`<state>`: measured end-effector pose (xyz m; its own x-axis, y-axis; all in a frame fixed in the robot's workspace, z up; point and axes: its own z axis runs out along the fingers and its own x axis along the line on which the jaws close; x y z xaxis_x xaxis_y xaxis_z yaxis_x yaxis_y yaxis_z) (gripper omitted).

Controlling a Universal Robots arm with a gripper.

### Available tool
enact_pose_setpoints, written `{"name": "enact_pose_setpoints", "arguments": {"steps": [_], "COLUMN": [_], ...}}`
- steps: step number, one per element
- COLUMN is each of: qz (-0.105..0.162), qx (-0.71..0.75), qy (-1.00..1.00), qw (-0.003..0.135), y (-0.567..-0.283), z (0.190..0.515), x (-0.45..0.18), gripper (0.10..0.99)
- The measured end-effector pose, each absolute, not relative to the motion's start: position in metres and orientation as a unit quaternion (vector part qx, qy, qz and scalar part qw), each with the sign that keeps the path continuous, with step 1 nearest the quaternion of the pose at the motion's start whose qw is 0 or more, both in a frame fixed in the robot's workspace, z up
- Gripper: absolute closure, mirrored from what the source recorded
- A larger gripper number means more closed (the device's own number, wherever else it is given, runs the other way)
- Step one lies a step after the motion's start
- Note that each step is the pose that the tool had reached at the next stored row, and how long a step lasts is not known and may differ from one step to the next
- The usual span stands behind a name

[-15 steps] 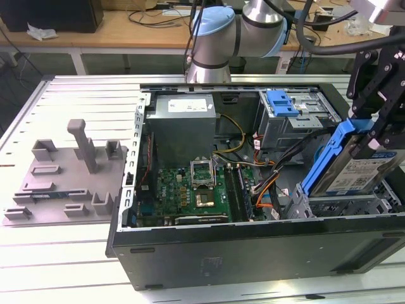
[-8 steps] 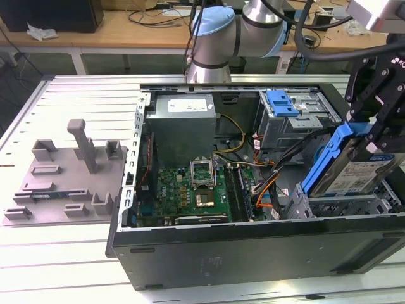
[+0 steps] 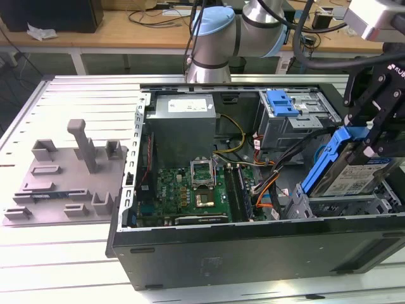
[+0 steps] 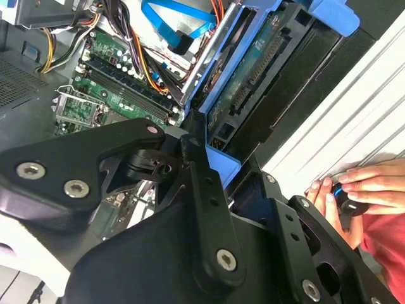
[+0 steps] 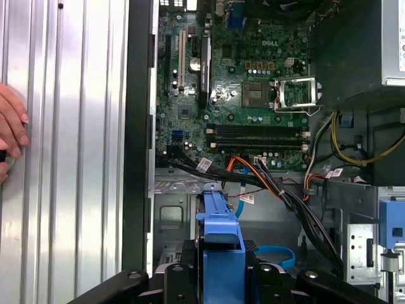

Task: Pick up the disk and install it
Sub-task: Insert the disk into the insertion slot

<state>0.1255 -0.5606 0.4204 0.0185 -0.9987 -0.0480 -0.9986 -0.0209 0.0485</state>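
claw [image 3: 372,144] clamped on the disk [image 3: 352,178], tilted at the case [image 3: 190,253] edge, exterior view's right | probably stiff, dense, shock-sensitive imo | you want bracket [image 3: 321,166] sides, not faces

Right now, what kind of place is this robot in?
Probably a robot lab or workshop: a robot arm whose hand holds the disk at an open computer case, on a slotted metal table, with a cable-strewn wooden bench behind.
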Motion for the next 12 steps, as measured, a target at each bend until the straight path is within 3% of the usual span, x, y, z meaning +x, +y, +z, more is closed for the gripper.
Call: {"name": "enact_pose_setpoints", "arguments": {"steps": [12], "qz": [-0.034], "qx": [0.714], "qy": [-0.7], "qw": [0.0], "y": [-0.5617], "z": [0.4112], "x": [0.1255], "gripper": [0.722]}}
